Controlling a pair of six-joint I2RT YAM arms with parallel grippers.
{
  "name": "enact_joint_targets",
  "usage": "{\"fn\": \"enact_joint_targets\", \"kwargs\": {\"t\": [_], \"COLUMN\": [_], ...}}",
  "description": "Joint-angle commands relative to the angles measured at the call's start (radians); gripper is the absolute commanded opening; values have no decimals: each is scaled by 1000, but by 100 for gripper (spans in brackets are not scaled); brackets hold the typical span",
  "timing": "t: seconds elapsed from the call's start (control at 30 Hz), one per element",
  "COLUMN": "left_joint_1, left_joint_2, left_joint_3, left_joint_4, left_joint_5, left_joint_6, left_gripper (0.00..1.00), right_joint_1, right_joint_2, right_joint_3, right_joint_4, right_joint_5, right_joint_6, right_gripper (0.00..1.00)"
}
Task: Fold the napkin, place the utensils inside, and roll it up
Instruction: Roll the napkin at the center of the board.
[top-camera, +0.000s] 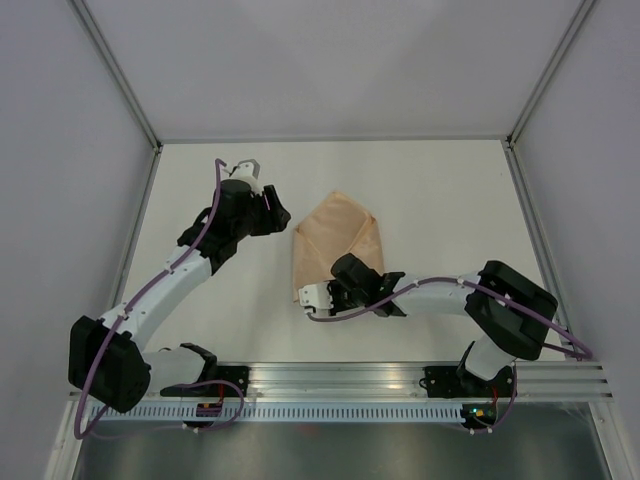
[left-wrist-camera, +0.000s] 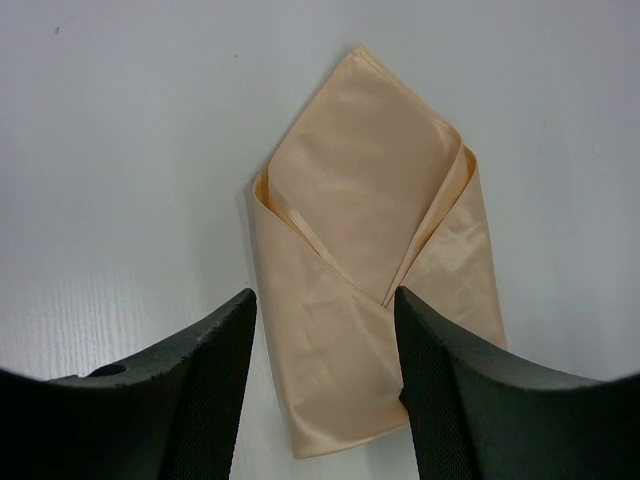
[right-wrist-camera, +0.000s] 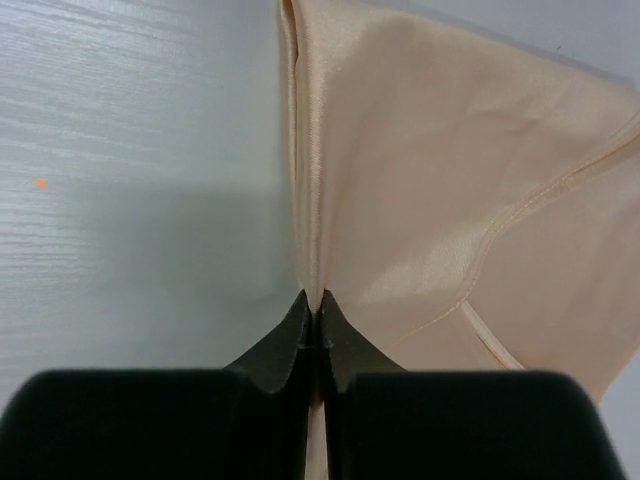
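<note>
The peach-orange napkin (top-camera: 340, 238) lies folded into an envelope shape, pointed at the far end, in the middle of the white table. My right gripper (top-camera: 316, 294) is at the middle of its near edge. In the right wrist view this gripper (right-wrist-camera: 319, 300) is shut on a raised fold of the napkin (right-wrist-camera: 450, 170) at its near edge. My left gripper (top-camera: 276, 214) hovers just left of the napkin's far part. In the left wrist view it (left-wrist-camera: 325, 305) is open, with the napkin (left-wrist-camera: 370, 220) lying beyond and between the fingers, untouched. The utensils are out of view.
An aluminium rail (top-camera: 400, 376) carrying both arm bases runs along the near edge. White walls with metal frame posts (top-camera: 125, 85) close in the table on three sides. A tiny orange speck (right-wrist-camera: 40, 183) lies on the table on the near side of the napkin.
</note>
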Motion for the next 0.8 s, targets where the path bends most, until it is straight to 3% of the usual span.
{"fn": "enact_joint_targets", "kwargs": {"t": [0.0, 0.1, 0.4, 0.77], "left_joint_1": [5, 5, 5, 4], "left_joint_2": [-4, -27, -147, -270], "left_joint_3": [-5, -40, -193, -388], "left_joint_4": [33, 65, 183, 447], "left_joint_5": [21, 15, -20, 4], "left_joint_6": [26, 6, -17, 18], "left_gripper": [63, 63, 62, 62], "right_joint_1": [-10, -39, -151, -256], "right_joint_2": [21, 24, 95, 250], "right_joint_3": [37, 68, 204, 364], "right_joint_4": [-153, -225, -454, -702], "right_joint_5": [-66, -122, -332, -533], "right_joint_6": [29, 43, 71, 60], "right_gripper": [7, 1, 0, 0]}}
